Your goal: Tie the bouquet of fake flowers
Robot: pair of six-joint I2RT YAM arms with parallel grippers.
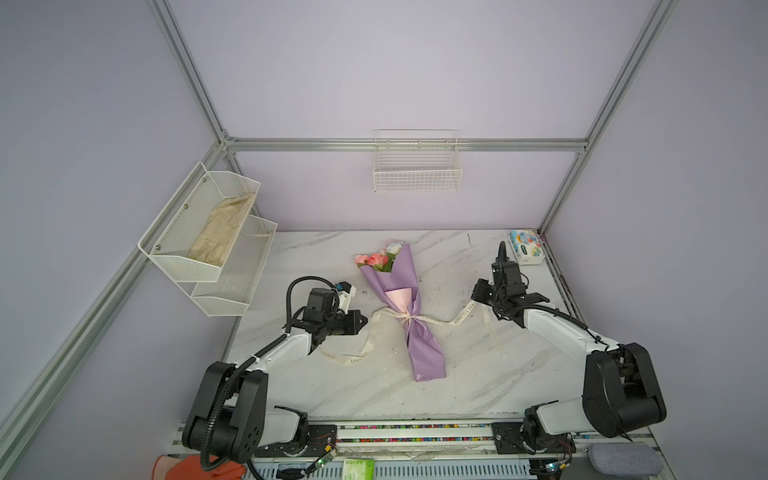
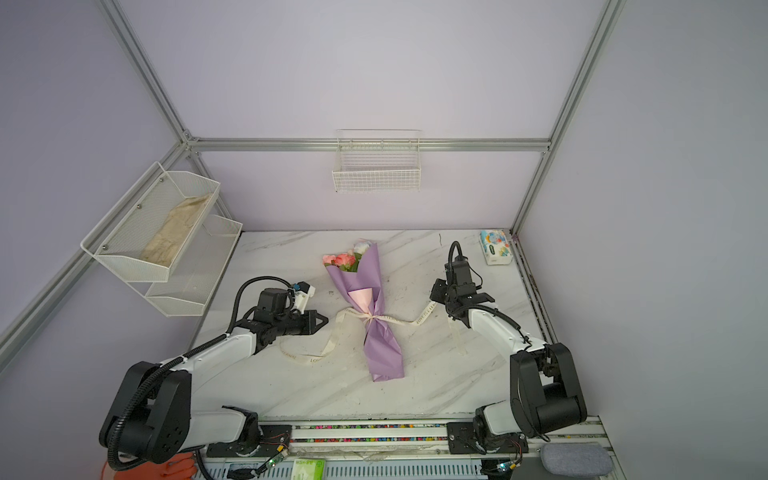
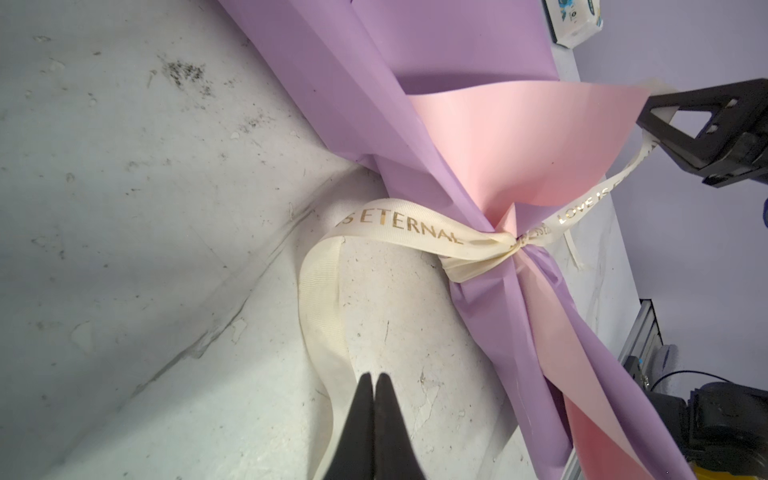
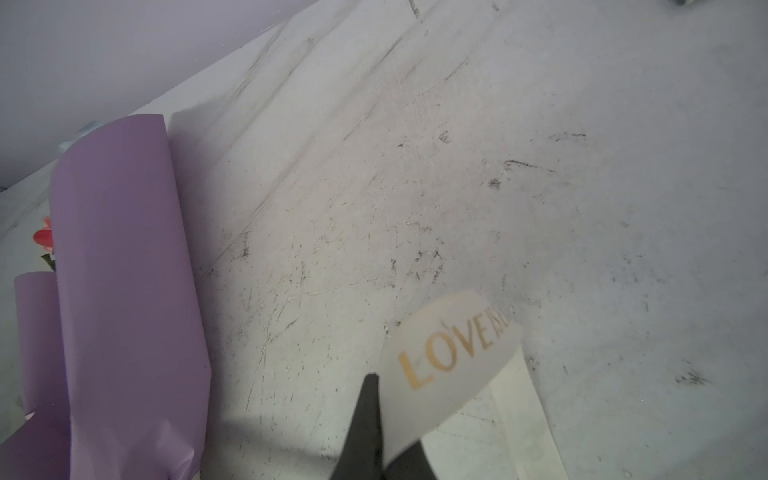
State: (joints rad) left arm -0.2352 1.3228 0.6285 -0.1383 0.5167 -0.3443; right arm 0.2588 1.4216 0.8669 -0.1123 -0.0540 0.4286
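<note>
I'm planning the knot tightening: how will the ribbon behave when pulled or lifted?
The ribbon is probably floppy: it lies in loose curls on the table. Likely light: the span to the right tool hangs raised. Its ribbed weave may resist slipping.

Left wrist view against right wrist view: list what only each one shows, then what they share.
Left wrist only: the knot where the ribbon cinches the bouquet, the pink paper inside the wrap, and the shut left gripper.
Right wrist only: a rose at the bouquet's mouth.
Both: the bouquet's lilac wrap, the lettered ribbon, the right gripper pinching a ribbon end, and the marble table.
</note>
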